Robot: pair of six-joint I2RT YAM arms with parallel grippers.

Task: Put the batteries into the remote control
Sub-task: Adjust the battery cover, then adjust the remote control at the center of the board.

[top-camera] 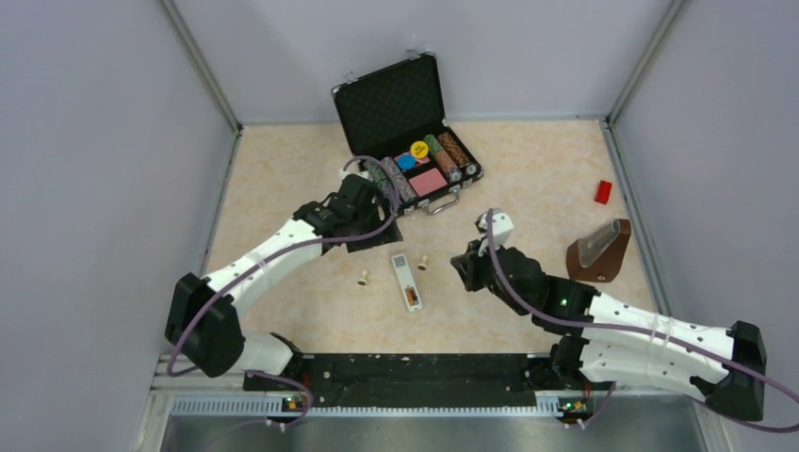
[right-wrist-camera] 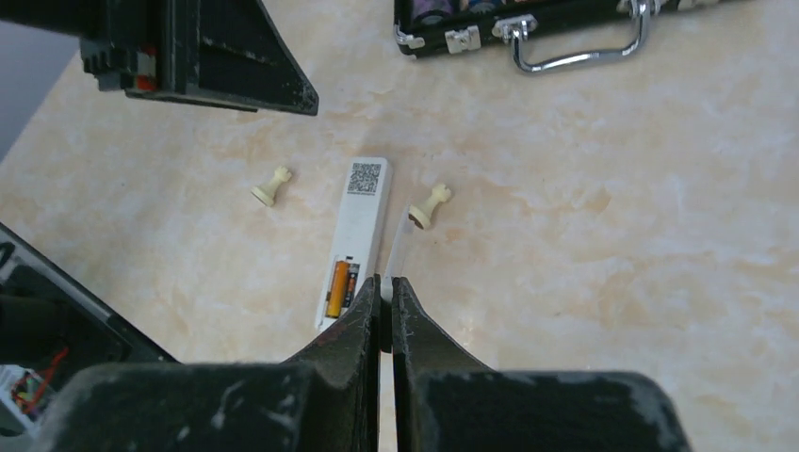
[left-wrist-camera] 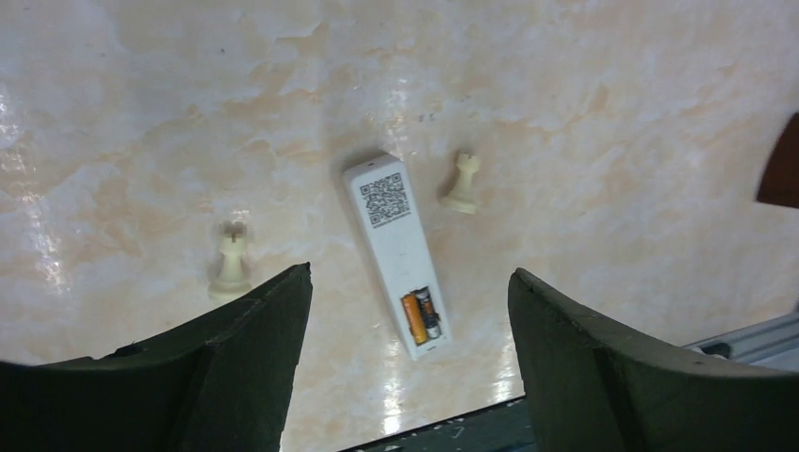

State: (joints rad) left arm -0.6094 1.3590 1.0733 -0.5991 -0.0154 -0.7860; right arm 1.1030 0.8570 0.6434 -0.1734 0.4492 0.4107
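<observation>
The white remote control [top-camera: 406, 280] lies on the table between the arms, slot side up. The copper-orange and blackish batteries [left-wrist-camera: 421, 316] sit side by side in its open slot, also seen in the right wrist view [right-wrist-camera: 341, 285]. My left gripper [left-wrist-camera: 409, 273] is open and empty, hovering above the remote [left-wrist-camera: 394, 245], just far-left of it in the top view [top-camera: 363, 231]. My right gripper [right-wrist-camera: 384, 281] is shut on a thin white plastic strip [right-wrist-camera: 398, 247] seen edge-on, just right of the remote [right-wrist-camera: 358, 221], and it hovers right of it in the top view [top-camera: 464, 264].
Two cream chess rooks lie beside the remote. An open black chip case [top-camera: 415, 132] is at the back. A brown stand [top-camera: 599, 252] and a red block [top-camera: 603, 192] are at the right. Grey walls enclose the table.
</observation>
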